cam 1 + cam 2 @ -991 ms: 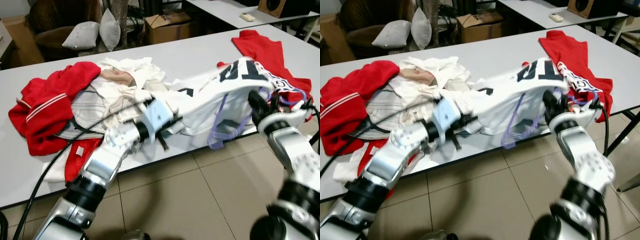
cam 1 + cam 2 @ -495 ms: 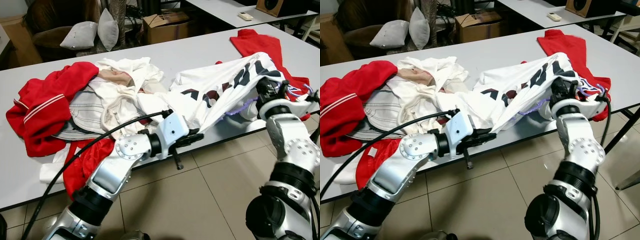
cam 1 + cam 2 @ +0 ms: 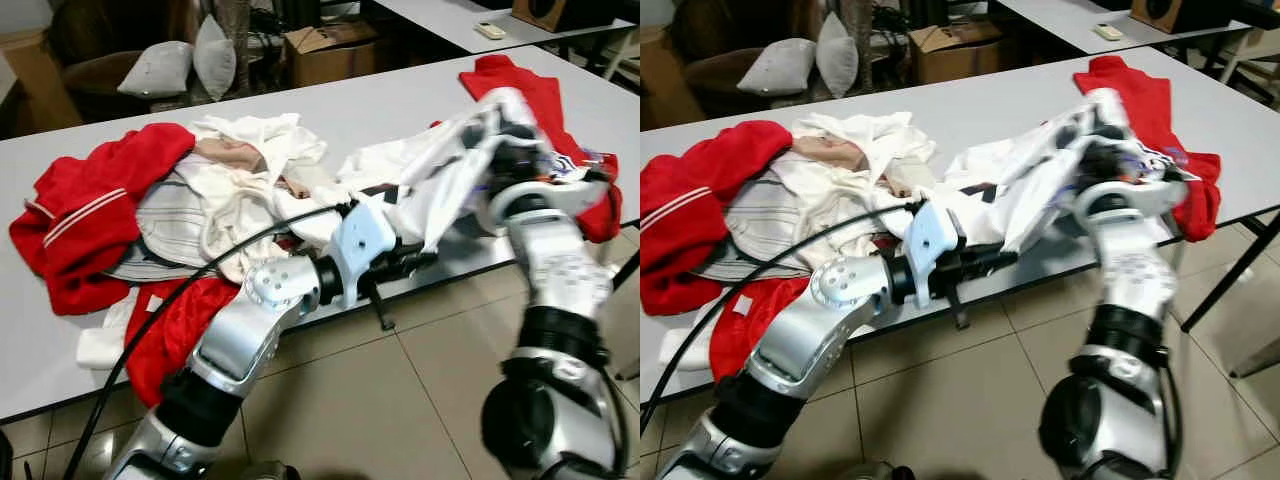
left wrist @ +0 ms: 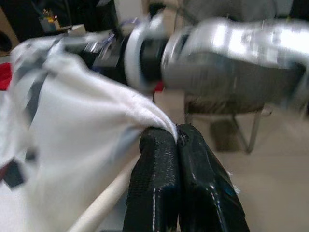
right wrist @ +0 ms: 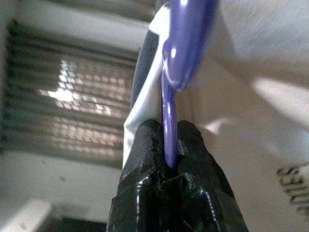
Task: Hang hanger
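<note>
A white shirt with black letters (image 3: 445, 165) is lifted off the grey table (image 3: 400, 105), draped over my right arm. My right gripper (image 5: 169, 129) is shut on the thin bar of a purple plastic hanger (image 5: 186, 34), which sits inside the shirt. In the eye views a bit of purple shows by that wrist (image 3: 1137, 160); the fingers there are hidden by cloth. My left gripper (image 3: 415, 258) reaches in at the table's front edge and is shut on the shirt's white hem (image 4: 145, 113).
A heap of white, striped and red clothes (image 3: 150, 200) covers the table's left half. A red garment (image 3: 545, 95) lies at the right end. Behind are a cardboard box (image 3: 335, 45), grey cushions (image 3: 195, 65) and another table (image 3: 470, 20). Tiled floor (image 3: 400, 400) lies below.
My right arm has swung up and inward with the hanger, bunching the shirt off the table. My left gripper has moved right along the table edge to the shirt's hem.
</note>
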Tool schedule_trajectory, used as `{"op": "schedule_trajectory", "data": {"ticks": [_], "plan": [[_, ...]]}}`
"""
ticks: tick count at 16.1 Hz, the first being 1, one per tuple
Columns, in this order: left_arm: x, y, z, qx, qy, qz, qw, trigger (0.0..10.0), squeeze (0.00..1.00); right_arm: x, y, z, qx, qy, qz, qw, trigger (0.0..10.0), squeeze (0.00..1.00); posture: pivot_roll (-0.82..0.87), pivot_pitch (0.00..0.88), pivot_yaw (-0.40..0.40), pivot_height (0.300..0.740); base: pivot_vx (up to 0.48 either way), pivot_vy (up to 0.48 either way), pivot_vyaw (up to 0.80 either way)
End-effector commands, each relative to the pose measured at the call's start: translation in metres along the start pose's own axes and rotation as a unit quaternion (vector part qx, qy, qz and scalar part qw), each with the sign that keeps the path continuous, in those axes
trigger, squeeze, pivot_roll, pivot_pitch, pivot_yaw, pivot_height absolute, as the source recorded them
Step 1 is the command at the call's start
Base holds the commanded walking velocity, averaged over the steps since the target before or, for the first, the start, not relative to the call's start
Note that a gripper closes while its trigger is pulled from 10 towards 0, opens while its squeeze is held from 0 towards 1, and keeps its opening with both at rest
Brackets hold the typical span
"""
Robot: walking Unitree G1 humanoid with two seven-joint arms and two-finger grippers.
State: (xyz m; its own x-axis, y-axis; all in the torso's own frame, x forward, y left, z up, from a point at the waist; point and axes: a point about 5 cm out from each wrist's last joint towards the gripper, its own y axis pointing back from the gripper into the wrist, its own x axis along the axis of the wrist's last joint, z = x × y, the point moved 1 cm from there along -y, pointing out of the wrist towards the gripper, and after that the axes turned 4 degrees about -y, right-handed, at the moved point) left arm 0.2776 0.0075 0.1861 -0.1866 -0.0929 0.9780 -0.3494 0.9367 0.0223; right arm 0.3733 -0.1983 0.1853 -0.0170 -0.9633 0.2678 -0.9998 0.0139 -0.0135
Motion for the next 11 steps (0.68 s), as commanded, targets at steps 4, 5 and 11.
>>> {"op": "schedule_trajectory", "data": {"ticks": [4, 5, 11], "plan": [[0.013, -0.008, -0.006, 0.006, 0.008, 0.018, 1.0, 0.0, 0.0, -0.022, 0.002, -0.019, 0.012, 0.023, -0.032, 0.999, 10.0, 0.0, 0.06, 0.0, 0.053, 0.74, 0.0, 0.0, 0.0], [0.016, -0.008, -0.016, 0.041, 0.008, 0.021, 0.999, 0.0, 0.0, -0.025, 0.007, -0.028, 0.025, 0.033, -0.05, 0.998, 10.0, 0.0, 0.06, 0.0, 0.056, 0.74, 0.0, 0.0, 0.0], [0.024, -0.009, -0.05, 0.141, 0.043, 0.026, 0.989, 3.4, 0.0, -0.038, 0.048, -0.039, 0.043, 0.109, -0.141, 0.983, 10.0, 0.0, 0.05, 0.0, 0.072, 0.74, 0.0, 0.0, 0.0]]}}
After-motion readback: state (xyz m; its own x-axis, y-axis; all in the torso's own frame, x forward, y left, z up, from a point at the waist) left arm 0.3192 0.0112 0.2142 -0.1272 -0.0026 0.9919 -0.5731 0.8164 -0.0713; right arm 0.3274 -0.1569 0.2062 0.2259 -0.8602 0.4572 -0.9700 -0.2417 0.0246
